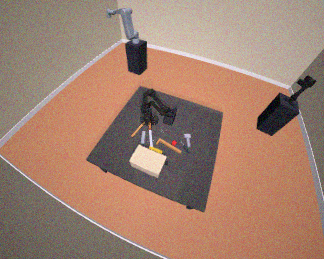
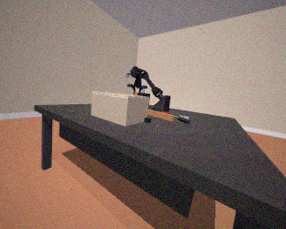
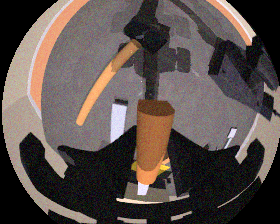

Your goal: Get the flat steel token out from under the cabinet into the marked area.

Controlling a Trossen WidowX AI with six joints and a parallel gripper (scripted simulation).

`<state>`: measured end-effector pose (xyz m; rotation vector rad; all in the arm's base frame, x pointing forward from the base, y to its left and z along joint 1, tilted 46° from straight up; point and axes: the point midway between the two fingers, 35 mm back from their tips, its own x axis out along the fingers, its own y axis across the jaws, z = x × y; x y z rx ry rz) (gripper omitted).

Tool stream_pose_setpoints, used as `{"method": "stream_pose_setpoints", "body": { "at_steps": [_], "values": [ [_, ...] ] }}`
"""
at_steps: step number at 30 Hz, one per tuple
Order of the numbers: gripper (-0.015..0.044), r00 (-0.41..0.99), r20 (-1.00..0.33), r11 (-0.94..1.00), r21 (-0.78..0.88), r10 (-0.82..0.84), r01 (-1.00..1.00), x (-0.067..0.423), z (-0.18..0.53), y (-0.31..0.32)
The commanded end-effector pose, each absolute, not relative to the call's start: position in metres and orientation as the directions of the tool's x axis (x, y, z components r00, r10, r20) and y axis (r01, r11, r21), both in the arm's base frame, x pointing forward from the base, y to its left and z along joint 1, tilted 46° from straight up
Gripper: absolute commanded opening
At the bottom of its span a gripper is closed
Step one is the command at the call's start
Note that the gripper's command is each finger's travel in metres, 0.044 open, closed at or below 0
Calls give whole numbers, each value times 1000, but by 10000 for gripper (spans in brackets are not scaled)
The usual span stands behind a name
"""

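Observation:
My gripper (image 1: 148, 122) (image 2: 138, 87) (image 3: 151, 130) is shut on a tool with a thick brown handle (image 3: 153, 136). A pale straight blade runs from the handle towards the cabinet. The tool is held above the table, behind the beige cabinet (image 1: 148, 161) (image 2: 117, 107). The steel token shows in none of the views. I cannot make out the marked area in front of the cabinet.
On the dark table (image 1: 199, 181) (image 2: 202, 147) lie a curved orange stick (image 1: 137, 130) (image 3: 101, 86), a pale bar (image 1: 143, 136) (image 3: 119, 120), an orange L-shaped tool (image 1: 167, 145), a small red piece (image 1: 174, 142) and a grey bolt-like piece (image 1: 187, 139). The arm's base (image 1: 169, 115) stands at the back.

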<state>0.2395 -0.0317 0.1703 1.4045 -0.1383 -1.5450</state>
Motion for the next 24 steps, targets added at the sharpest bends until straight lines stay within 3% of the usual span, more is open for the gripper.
{"method": "stream_pose_setpoints", "body": {
  "at_steps": [1, 24],
  "values": [
    [0, 184, -690, -513, 666, -700, 542, 239, 172, -30],
    [0, 185, -690, -572, 696, -700, 433, 240, 167, -36]
  ]
}}
